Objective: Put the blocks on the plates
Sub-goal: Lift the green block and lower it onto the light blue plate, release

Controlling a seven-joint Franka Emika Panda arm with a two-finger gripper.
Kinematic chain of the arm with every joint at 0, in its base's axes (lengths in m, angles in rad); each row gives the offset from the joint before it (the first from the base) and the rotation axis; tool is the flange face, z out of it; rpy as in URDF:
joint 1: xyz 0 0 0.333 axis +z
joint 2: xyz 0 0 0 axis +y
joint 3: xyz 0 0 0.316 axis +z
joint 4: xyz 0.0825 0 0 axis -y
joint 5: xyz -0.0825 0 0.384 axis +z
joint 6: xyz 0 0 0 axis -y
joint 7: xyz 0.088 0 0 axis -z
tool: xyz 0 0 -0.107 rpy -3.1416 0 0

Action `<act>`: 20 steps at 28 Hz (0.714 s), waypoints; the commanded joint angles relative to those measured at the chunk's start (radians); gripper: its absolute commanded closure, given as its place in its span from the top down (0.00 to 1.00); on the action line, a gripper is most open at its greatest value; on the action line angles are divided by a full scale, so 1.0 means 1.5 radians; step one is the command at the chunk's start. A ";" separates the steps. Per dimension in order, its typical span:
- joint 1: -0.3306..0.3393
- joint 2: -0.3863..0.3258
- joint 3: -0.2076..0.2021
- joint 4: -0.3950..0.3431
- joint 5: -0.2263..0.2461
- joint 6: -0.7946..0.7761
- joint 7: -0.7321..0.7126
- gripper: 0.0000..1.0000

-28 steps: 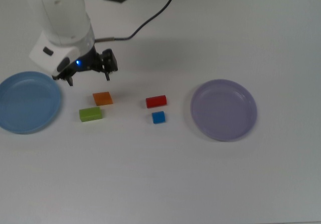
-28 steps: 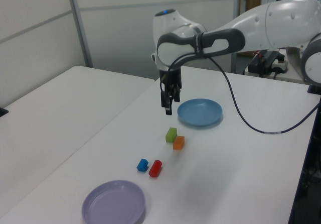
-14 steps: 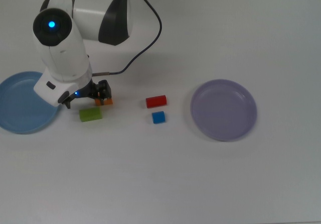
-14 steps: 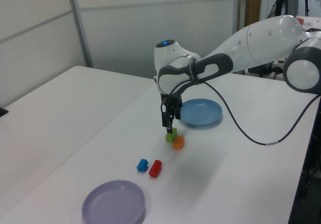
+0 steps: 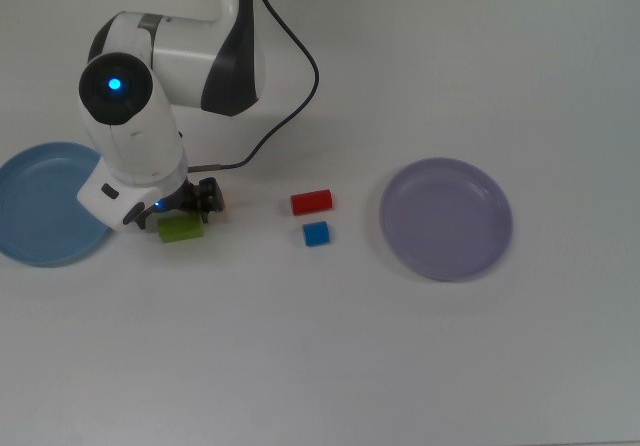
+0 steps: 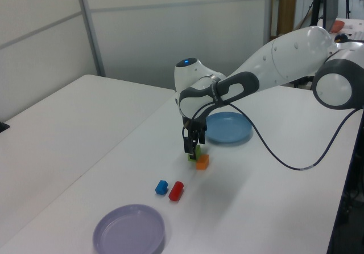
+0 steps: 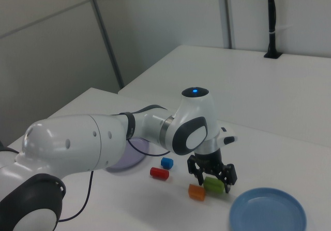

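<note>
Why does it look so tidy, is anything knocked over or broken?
Nothing stands out. The green block, orange block, red block and blue cube lie flat on the table, and both plates look whole.

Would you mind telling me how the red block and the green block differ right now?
The red block is red and lies apart from the arm; the green block is green and sits at the gripper. In the top view red lies nearer the purple plate, green nearer the blue plate. Both are oblong, resting on the table.
</note>
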 commanded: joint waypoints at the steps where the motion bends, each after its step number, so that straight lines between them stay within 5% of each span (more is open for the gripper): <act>1: 0.008 0.004 -0.003 -0.004 -0.023 0.019 0.022 0.44; 5: 0.008 0.002 -0.003 0.000 -0.023 0.014 0.022 0.19; 20: -0.052 -0.086 -0.003 0.002 -0.005 -0.080 -0.017 0.16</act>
